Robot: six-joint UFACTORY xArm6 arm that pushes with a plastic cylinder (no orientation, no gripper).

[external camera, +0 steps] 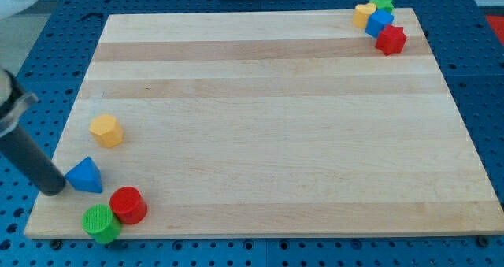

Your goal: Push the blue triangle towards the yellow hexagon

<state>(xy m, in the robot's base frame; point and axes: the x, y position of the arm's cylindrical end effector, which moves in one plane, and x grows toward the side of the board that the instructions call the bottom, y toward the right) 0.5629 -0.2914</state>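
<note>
The blue triangle (pixel 85 176) lies near the board's lower left corner. The yellow hexagon (pixel 105 131) sits just above it and slightly to the right, a short gap apart. My tip (pixel 53 190) is at the triangle's left side, touching or almost touching it. The dark rod slants up to the view's left edge.
A red cylinder (pixel 128 205) and a green cylinder (pixel 101 224) sit just below the triangle by the board's bottom edge. At the top right corner cluster a yellow heart-like block (pixel 363 14), a green star (pixel 383 2), a blue block (pixel 379 23) and a red block (pixel 390 40).
</note>
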